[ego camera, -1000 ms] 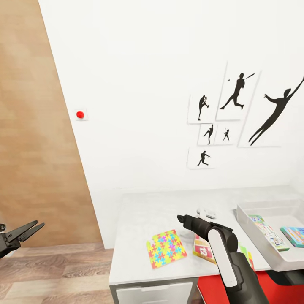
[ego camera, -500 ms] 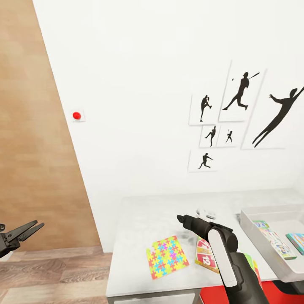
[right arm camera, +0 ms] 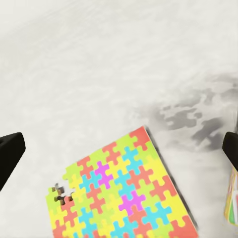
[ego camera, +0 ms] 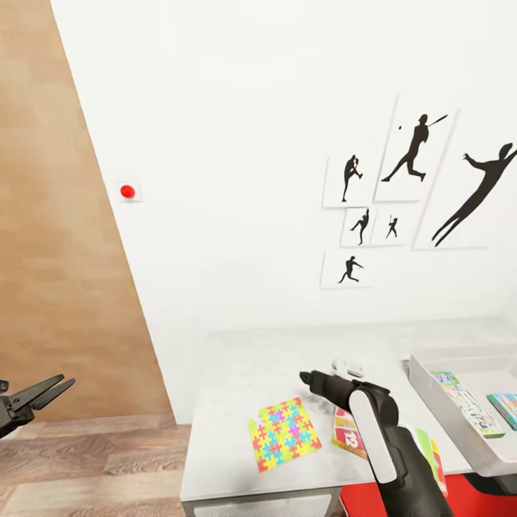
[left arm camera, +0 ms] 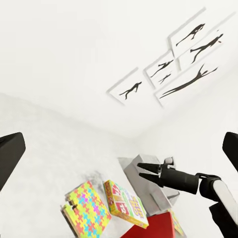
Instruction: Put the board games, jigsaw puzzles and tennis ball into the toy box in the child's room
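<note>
While sorting is partway done: two boxes lie in the toy box (ego camera: 431, 370), right of the right hand (ego camera: 307, 376).
Worktop (ego camera: 244, 359): carries what is left.
Jigsaw puzzle (ego camera: 284, 434): below that hand.
Red game box (ego camera: 350, 433): beside it, possibly Skip-Bo.
Right hand: released, empty.
Left hand (ego camera: 54, 386): spread, empty, well off.

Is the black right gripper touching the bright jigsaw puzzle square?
Apart. In the right wrist view, the right gripper hangs open above the jigsaw puzzle, fingertips clear at either side.
</note>
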{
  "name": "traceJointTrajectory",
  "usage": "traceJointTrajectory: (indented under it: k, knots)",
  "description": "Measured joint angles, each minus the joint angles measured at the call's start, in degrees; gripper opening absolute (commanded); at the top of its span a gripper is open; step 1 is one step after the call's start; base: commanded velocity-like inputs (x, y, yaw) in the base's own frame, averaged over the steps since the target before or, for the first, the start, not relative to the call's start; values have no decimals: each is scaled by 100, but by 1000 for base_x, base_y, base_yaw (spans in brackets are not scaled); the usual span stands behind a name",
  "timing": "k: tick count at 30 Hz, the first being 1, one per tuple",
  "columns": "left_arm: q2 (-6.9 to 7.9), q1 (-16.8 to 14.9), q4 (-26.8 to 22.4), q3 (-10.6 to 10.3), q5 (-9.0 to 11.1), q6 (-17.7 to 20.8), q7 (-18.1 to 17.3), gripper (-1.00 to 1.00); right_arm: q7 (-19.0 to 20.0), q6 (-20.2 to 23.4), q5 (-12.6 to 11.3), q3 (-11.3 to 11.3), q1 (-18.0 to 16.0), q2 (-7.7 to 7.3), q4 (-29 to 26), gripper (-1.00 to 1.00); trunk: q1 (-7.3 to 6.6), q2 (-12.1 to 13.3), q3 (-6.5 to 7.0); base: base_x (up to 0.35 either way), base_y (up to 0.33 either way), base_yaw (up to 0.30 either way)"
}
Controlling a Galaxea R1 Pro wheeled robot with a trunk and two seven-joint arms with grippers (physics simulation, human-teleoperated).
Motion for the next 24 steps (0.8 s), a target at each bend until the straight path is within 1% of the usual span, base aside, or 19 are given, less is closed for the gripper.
traceJointTrajectory:
  k: [2, 5, 12, 17, 18, 19, 20, 21, 22, 24]
  knots:
    - [9, -1, 0, 0, 0, -2, 0, 100, 5, -8, 3, 7, -159, -8, 291, 100, 0, 0, -19, 0, 0, 0]
    - [22, -7, 0, 2, 0, -5, 0, 100, 18, -29, 3, 8, -274, -8, 601, 100, 0, 0, -48, 0, 0, 0]
    - [42, -37, -3, 11, 0, -8, 0, 100, 7, -69, 8, 5, -437, 22, 935, 100, 0, 0, -114, 0, 0, 0]
    - [44, -54, -8, 3, 0, -8, 0, 100, 3, -153, 16, 7, -705, 49, 1411, 100, 0, 0, -161, 0, 0, 0]
    - [48, -59, -8, 2, 0, -9, 0, 100, 3, -260, 17, 9, -819, 54, 1650, 100, 0, 0, -171, 0, 0, 0]
    - [51, -61, -8, 2, 0, -9, 0, 100, 3, -315, 17, 11, -876, 56, 1772, 100, 0, 0, -180, 0, 0, 0]
    - [57, -65, -10, 2, 0, -9, 0, 100, 2, -440, 20, 27, -1007, 62, 2047, 100, 0, 0, -190, 0, 0, 0]
    - [71, -71, -12, 4, 0, -9, 0, 100, 4, -582, 28, 67, -1168, 67, 2353, 100, 0, 0, -199, 0, 0, 0]
    - [76, -73, -14, 5, 0, -9, 0, 100, 5, -662, 35, 98, -1255, 68, 2517, 100, 0, 0, -209, 0, 0, 0]
    - [92, -78, -16, 6, 0, -6, 0, 100, 18, -1014, 62, 277, -1554, 64, 3132, 100, 0, 0, -228, 0, 0, 0]
